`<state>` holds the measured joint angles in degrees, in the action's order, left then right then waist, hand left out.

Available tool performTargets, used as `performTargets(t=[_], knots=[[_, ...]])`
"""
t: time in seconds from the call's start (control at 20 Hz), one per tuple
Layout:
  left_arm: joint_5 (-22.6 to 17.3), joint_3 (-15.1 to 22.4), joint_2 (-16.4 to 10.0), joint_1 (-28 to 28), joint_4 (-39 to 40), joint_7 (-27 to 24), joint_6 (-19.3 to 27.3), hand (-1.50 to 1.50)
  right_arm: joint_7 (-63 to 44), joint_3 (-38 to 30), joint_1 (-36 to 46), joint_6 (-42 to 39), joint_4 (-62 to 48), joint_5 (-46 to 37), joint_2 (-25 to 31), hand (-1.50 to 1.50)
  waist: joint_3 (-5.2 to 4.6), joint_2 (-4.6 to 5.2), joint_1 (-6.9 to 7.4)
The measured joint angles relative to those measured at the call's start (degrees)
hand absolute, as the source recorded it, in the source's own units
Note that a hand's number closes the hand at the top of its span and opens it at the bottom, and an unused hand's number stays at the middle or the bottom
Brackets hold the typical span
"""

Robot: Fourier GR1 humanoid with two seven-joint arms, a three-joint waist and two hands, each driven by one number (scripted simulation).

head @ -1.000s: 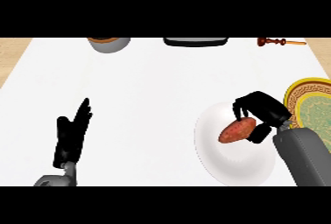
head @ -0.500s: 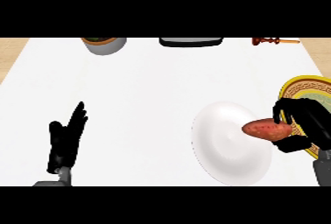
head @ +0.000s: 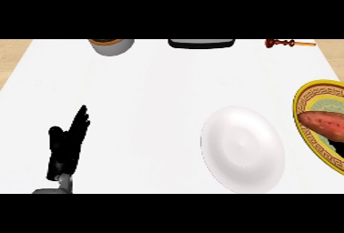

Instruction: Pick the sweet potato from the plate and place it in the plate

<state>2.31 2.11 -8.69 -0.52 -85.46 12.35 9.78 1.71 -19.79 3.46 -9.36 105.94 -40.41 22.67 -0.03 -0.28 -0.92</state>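
Reddish-brown and lumpy, the sweet potato [head: 321, 124] is held in my right hand above the gold-and-green patterned plate [head: 304, 98] at the far right of my view, partly cut off by the picture's edge. The white plate [head: 242, 150] just beside it has nothing on it. My left hand [head: 66, 145] rests low at the left of the counter [head: 154, 91], fingers straight and close together, pointing up, holding nothing. Only a bit of my right hand shows, under the potato, so I can't say how its fingers stand. That's the worry from here: the potato's tip is over the inner rim of the patterned plate, so if my right hand lets go and pulls away carelessly, I judge it could nudge the potato and roll it off the rim toward the white plate. I also can't see the potato's far end, so I can't be sure it is fully over the plate. Now the comparison: half a second ago the potato was in my right hand's curled fingers, between the two plates, over the white plate's right edge. Now it's across above the patterned plate, still in the hand, and the forearm and most of the hand have gone out of sight. My left hand hasn't changed. Along the far edge, the grey bowl [head: 111, 46], dark tray [head: 201, 43] and wooden tool [head: 287, 43] sit as before.
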Motion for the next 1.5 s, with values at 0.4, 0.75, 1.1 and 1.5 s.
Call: performTargets(t=[0.4,0.75,1.1,1.5], knots=[[0.5,-0.5,0.7,1.9,1.9,-0.6,-1.0,0.00,0.7,-8.0,4.0,0.3,-10.8,2.5,4.5,1.50,0.03,0.27,0.89],[1.5,-0.5,1.2,2.7,0.7,1.1,-1.0,0.00,6.2,-8.8,9.5,3.4,-28.2,0.2,9.6,1.50,0.05,0.37,1.29],[1.5,-0.7,1.5,2.8,1.1,0.7,-1.6,0.00,12.1,-6.8,14.6,3.2,-47.5,-2.4,13.7,1.50,0.08,0.53,1.74],[1.7,-0.8,2.2,3.1,1.7,-0.2,-1.6,0.00,18.5,-3.0,20.1,-1.8,-66.5,-5.6,18.1,-1.50,0.12,0.70,2.24]])
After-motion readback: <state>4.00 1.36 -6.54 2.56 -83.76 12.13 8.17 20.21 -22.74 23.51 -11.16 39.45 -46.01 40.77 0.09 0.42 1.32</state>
